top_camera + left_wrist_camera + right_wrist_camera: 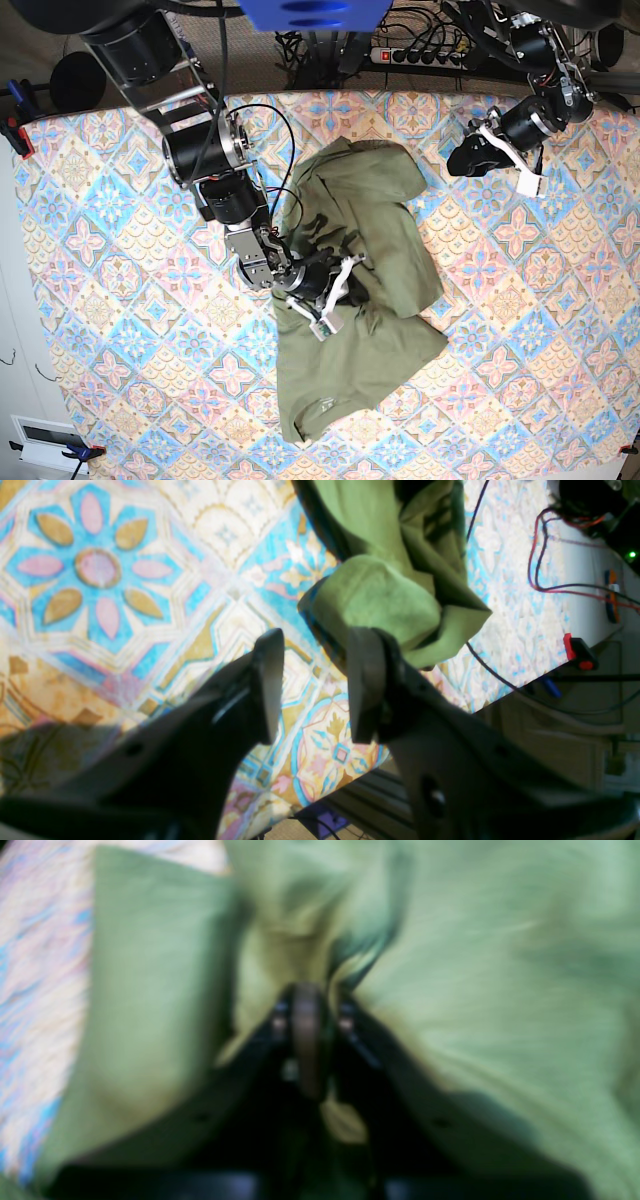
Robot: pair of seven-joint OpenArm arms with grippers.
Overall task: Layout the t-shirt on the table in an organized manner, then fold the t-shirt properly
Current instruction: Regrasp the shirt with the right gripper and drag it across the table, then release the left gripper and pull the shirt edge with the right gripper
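The olive-green t-shirt [360, 270] lies crumpled in the middle of the table [120, 300]. My right gripper [335, 285] is down in the shirt's middle. In the blurred right wrist view its fingertips [307, 1000] are shut together, with the t-shirt [475, 990] puckering into them. My left gripper [460, 160] hovers at the far right, just off the shirt's upper right edge. The left wrist view shows that gripper [315, 680] open and holding nothing. A bunched fold of the t-shirt [385, 595] lies just beyond its fingers, over the patterned table [100, 580].
A power strip [420, 55] and tangled cables sit at the near left corner. Loose wires [545, 580] and a red clamp [575, 650] are near the table's edge beside my right arm. Another clamp [15, 130] grips the left edge.
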